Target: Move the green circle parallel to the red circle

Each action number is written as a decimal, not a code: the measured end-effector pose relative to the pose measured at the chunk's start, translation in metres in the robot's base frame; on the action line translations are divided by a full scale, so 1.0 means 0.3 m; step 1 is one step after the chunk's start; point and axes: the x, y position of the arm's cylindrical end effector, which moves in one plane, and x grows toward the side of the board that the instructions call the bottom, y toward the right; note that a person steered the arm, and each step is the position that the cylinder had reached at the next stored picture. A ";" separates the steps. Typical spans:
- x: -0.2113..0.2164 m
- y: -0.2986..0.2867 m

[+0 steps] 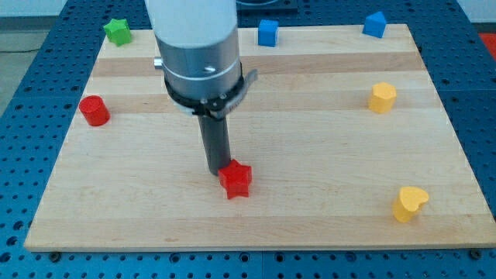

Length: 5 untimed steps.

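The red circle stands near the board's left edge. No green circle shows; the only green block in view is a green star at the top left corner. The arm's wide body hides part of the board's top middle. My tip is down on the board near the middle, right against the upper left side of a red star. The tip is far to the right of and below the red circle.
A blue cube sits at the top edge, right of the arm. Another blue block is at the top right corner. A yellow block is at the right, and a yellow heart at the bottom right. The wooden board lies on a blue perforated table.
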 end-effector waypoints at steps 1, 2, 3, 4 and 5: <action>0.066 0.046; 0.100 0.063; 0.086 0.066; -0.065 0.159; -0.280 0.309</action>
